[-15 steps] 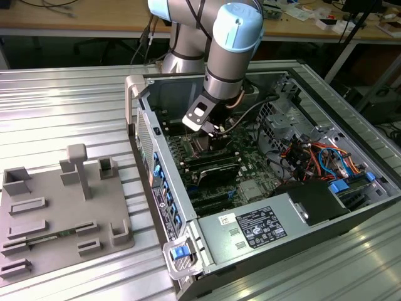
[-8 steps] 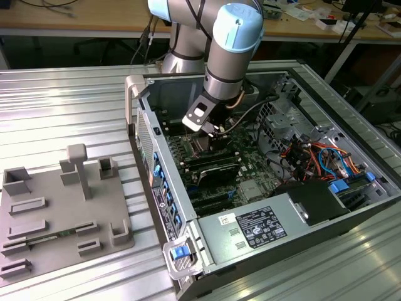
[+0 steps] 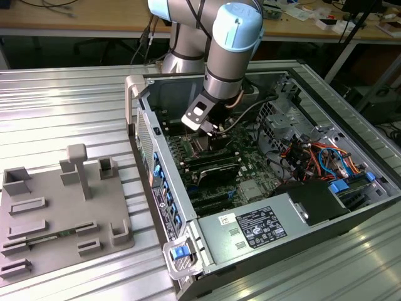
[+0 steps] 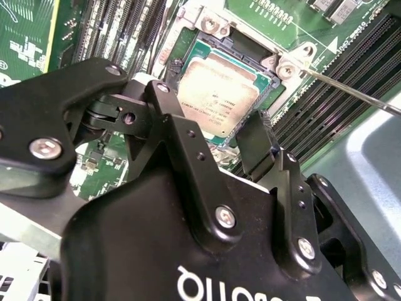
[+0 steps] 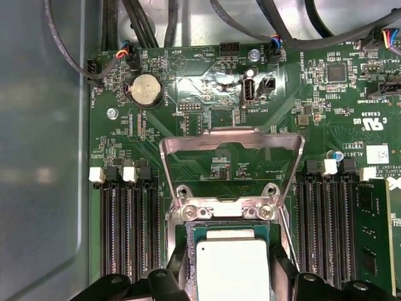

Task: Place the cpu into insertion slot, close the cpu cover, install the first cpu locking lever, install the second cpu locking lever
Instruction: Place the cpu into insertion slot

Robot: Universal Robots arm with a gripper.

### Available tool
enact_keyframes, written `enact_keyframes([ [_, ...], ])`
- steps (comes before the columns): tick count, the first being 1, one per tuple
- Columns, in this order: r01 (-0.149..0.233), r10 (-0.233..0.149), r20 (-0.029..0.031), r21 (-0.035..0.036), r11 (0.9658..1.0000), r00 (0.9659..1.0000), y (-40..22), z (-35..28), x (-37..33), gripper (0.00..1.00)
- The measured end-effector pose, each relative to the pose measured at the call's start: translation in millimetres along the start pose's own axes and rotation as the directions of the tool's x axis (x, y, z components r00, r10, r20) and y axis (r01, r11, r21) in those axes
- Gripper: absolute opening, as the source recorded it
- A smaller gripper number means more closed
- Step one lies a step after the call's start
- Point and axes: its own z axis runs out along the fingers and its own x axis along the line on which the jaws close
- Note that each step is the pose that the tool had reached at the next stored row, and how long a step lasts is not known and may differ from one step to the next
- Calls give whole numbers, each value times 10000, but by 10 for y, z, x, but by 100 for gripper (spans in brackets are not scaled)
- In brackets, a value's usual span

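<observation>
Ribbed metal table [image 3: 62, 94] across foreground, pale, soft sheen under even light. Behind it, long wooden bench [image 3: 81, 15] with cables [image 3: 69, 7] and small clutter [image 3: 329, 22] on top; metal leg [image 3: 343, 58] at exterior view's right. Dark space [image 3: 56, 53] under bench. Grey moulded tray [image 3: 37, 219] on table, exterior view's left.

silver-grey tubular arm [image 3: 219, 70] with pale blue joint caps [image 3: 241, 25]; black angular gripper [image 4: 210, 111], silver screws [image 4: 225, 217], white lettering [image 4: 207, 290]; seemingly a grey wrist cable [image 3: 249, 111].

Grey robot arm [image 3: 188, 37] w/ light-blue joint caps, bent over, reaching downward. Wrist [image 3: 220, 84] pointing down, slightly tilted. Black gripper [image 3: 210, 132] at tip, held low. Two fingers [image 4: 255, 143] spread apart, tips aimed down; seen in both wrist views.
</observation>
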Motion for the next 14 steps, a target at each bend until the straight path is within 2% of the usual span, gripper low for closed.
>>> enact_keyframes([
  [7, -134, 134, -5, -4, 9999, 9999, 0, 4, 11, 61],
  [8, -140, 140, -10, -9, 9999, 9999, 1, 6, 12, 62],
  [10, -140, 140, 5, -4, 9999, 9999, 0, 2, 9, 75],
  [14, -141, 141, 7, -3, 9999, 9999, 0, 2, 9, 75],
])
